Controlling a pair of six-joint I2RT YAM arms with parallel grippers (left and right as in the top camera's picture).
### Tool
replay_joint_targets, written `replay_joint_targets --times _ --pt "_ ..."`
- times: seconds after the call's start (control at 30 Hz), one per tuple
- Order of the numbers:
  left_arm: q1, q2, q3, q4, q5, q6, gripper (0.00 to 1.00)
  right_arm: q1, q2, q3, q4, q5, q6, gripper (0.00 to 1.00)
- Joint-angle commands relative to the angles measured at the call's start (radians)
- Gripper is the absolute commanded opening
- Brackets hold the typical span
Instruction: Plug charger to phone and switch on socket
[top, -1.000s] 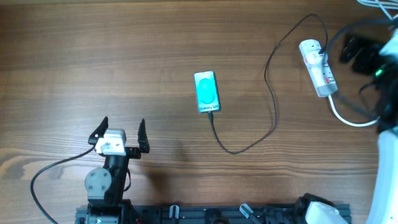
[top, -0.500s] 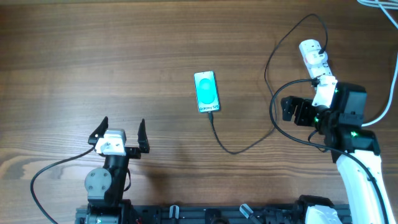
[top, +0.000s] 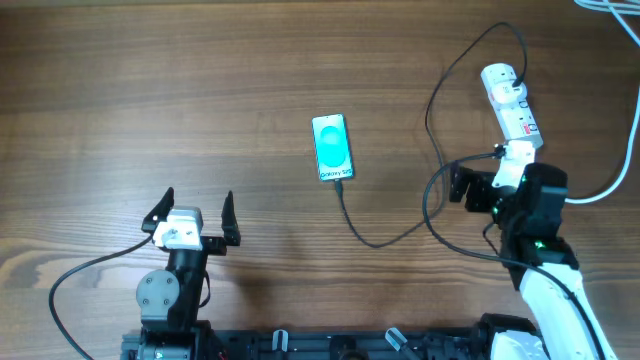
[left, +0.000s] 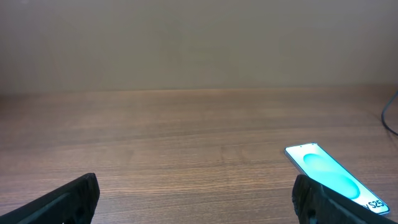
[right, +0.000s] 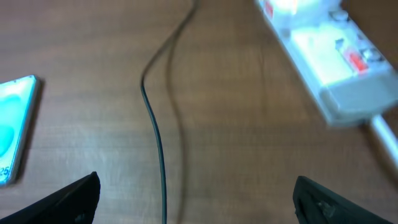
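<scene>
Table (top: 150, 90): brown wood with a straight grain running side to side, matt finish. The phone (top: 332, 148) lies flat near the middle, a slim rectangle with rounded corners, a glossy cyan screen facing up and a white band at its near short edge. The charger (top: 437, 150) is a thin, round black cable. One end meets the phone's near short edge, though whether the tip is seated cannot be told. From there it loops loosely across the wood and arcs up to the far end of the socket (top: 512, 103). The socket is a white oblong of smooth plastic with small red switch marks, lying at a slant at the right. The position of its switches cannot be read. A thick white cord (top: 600, 193) leaves its near end. The left gripper (top: 198, 195) sits near the front edge, well apart from the phone, its black fingers spread wide and holding nothing. The right gripper (top: 478, 172) is just beside the socket's near end, over the cable, jaws fully spread and empty. The right wrist view is blurred.
</scene>
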Motion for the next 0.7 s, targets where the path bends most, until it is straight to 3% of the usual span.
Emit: replay_joint_targets --times 0.0,0.4,0.67 --pt "0.006 -0.009 -0.003 -0.008 -0.010 0.015 1.00 0.006 0.002 0.000 0.077 -0.025 -0.053 1.00" --pt "0.006 -0.009 -0.003 -0.008 -0.010 0.015 1.00 0.006 0.005 -0.213 0.416 -0.025 -0.053 1.00" --pt "0.006 -0.009 -0.003 -0.008 -0.010 0.015 1.00 0.006 0.004 -0.288 0.461 -0.022 -0.053 1.00"
